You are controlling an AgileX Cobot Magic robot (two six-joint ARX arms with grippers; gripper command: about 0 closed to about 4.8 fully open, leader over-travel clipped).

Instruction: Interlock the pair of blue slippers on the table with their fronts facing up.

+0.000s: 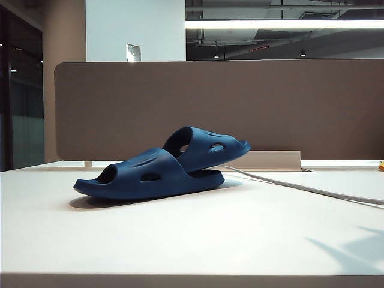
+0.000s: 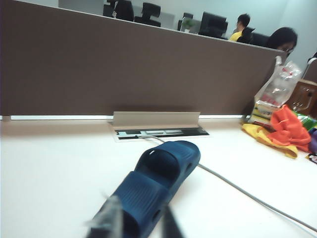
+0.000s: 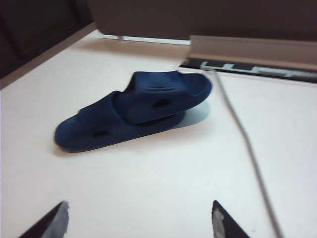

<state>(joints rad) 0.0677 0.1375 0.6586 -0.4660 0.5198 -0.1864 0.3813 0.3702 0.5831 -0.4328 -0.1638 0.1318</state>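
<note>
1. The slippers [image 1: 162, 168] lie hooked together mid-table [image 1: 180, 240], tops up.
2. They look light, bendy rubber; the ribbed strap is the best place to grab.
3. Left gripper [image 2: 141, 225] hangs back from them, fingers a little apart, holding nothing.
4. Right gripper [image 3: 138, 220] waits nearby, fingers wide apart.
5. A grey cable [image 1: 312, 191] runs just beside the slippers.

Brown fabric divider panel [image 1: 240, 108] runs along the back. Above it: pale wall section [image 1: 135, 30] with a small metal plate [image 1: 133, 53], dark exposed ceiling with one long lit strip light [image 1: 282, 24]. Dark glazing [image 1: 21, 90] at far left. Left wrist view shows an office past the divider: black chairs [image 2: 150, 10], monitor [image 2: 213, 24], small plant [image 2: 187, 23], two seated people [image 2: 282, 38], light-coloured back wall.
</note>
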